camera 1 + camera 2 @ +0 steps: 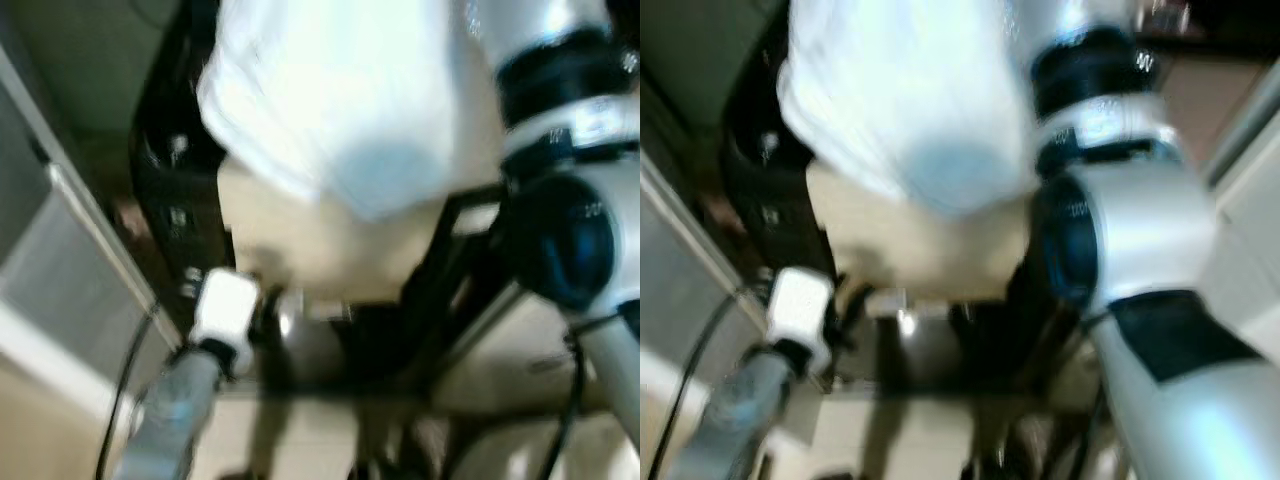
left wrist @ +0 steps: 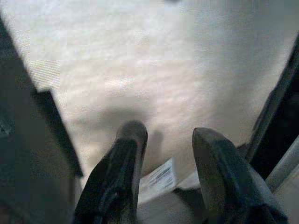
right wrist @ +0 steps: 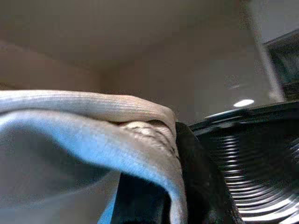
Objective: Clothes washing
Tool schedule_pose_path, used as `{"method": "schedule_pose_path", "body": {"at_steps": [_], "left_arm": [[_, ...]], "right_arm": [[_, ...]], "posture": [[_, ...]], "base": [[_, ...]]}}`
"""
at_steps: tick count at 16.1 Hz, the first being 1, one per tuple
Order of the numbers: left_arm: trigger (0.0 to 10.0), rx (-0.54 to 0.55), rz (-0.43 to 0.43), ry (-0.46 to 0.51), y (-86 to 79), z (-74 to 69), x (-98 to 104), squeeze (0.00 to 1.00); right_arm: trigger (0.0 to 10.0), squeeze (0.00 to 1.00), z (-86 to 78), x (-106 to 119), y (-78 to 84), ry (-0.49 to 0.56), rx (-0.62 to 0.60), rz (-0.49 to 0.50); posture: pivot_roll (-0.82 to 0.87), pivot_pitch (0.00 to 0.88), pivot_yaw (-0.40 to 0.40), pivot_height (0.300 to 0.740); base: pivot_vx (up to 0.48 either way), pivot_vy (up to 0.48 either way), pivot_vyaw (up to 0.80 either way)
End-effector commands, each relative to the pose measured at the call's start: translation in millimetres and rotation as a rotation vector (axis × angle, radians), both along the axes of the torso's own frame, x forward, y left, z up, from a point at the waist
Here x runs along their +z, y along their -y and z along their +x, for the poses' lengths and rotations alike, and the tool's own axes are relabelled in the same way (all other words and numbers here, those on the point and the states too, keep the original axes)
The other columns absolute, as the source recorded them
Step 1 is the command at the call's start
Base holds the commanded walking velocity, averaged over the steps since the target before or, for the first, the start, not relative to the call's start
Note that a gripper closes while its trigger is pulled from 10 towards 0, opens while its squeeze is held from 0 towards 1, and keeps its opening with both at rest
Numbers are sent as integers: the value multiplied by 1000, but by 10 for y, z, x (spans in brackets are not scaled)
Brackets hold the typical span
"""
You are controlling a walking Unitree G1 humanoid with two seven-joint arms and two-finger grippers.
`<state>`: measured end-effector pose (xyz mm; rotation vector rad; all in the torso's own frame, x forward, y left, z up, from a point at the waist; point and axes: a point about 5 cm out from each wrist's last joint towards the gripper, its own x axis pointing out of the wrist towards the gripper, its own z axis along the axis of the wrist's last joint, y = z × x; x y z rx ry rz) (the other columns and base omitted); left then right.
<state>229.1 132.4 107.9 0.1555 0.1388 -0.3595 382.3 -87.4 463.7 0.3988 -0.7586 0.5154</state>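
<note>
1. Right gripper (image 3: 156, 196): clenched on a white garment (image 1: 330, 90), held high.
2. Left gripper (image 2: 170, 154): fingers spread apart, grasping nothing, pointing at a cream cloth (image 2: 154, 70) with a label (image 2: 159, 177).
3. Head views: blurred.

Cream garment (image 2: 154, 79) right before parted jaws

Left gripper (image 2: 163, 144) spread wide, right arm (image 1: 1120, 250) raised
</note>
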Motion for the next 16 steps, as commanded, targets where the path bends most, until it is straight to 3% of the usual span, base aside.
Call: {"method": "schedule_pose_path", "body": {"at_steps": [1, 5, 8, 9, 10, 11, 16], "left_arm": [[10000, 18, 20, 6, -76, 1, 20, 0], [10000, 23, 24, 0, -97, -15, 18, 0], [10000, 4, 29, -25, -89, -56, -25, 0], [10000, 3, 31, -27, -87, -59, -30, 0], [10000, 1, 32, -29, -84, -60, -32, 0], [10000, 0, 31, -30, -83, -59, -32, 0], [10000, 0, 31, -30, -83, -59, -32, 0]], "right_arm": [[10000, 0, -50, 50, -91, 56, -4, -24], [10000, 0, 183, -425, -105, -121, -39, -95], [10000, 0, 380, -1187, -208, -421, -99, -378], [10000, 0, 394, -1293, -209, -455, -111, -409], [10000, 400, 411, -1630, -222, -571, -87, -488], [10000, 1000, 409, -1741, -227, -612, -66, -497], [10000, 1000, 409, -1741, -227, -612, -66, -497]], "posture": [[47, 51, -24, 740], [50, 55, -22, 740], [49, 58, -22, 740], [49, 58, -22, 740], [48, 60, -23, 740], [48, 60, -23, 740], [48, 60, -23, 740]], "base": [[319, 0, 0], [232, 0, 0], [0, 0, 0], [0, 0, 0], [0, 0, 0], [0, 0, 0], [0, 0, 0]]}}
